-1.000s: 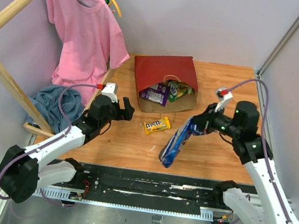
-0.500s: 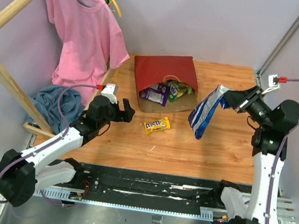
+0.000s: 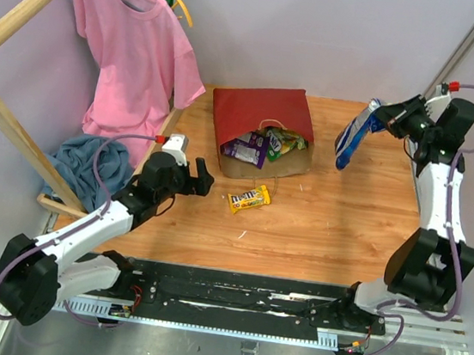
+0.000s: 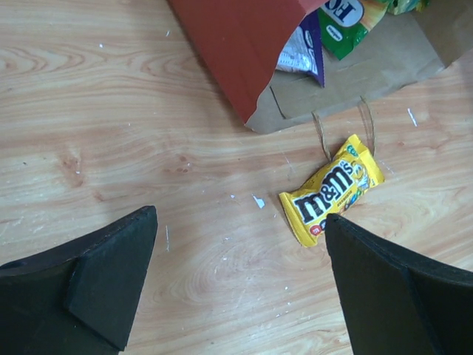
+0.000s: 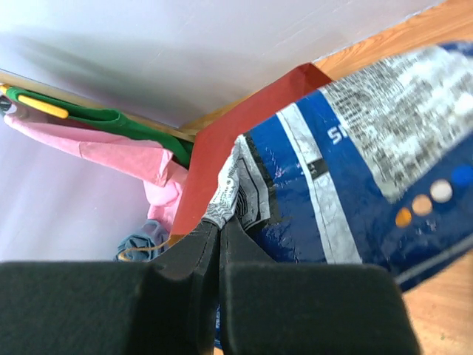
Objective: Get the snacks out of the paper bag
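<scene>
The red paper bag (image 3: pixel 258 111) lies on its side at the back of the table, brown inside showing, with purple and green snacks (image 3: pixel 263 144) spilling from its mouth. A yellow candy pack (image 3: pixel 248 199) (image 4: pixel 331 188) lies on the wood just in front of it. My left gripper (image 3: pixel 200 175) (image 4: pixel 240 288) hovers wide open left of that pack, holding nothing. My right gripper (image 3: pixel 378 113) (image 5: pixel 219 225) is raised at the back right, shut on the edge of the blue-white cookie bag (image 3: pixel 354 133) (image 5: pixel 369 185), which hangs down from it.
A pink shirt (image 3: pixel 132 48) hangs from a wooden rack (image 3: pixel 5 127) at the left, with a blue cloth heap (image 3: pixel 87 163) below it. Grey walls close in the back and right sides. Bare wood (image 3: pixel 334 233) stretches in front of the paper bag.
My right arm has swung the blue-white cookie bag from the table's middle front up to the back right corner. The left arm has stayed put, open.
</scene>
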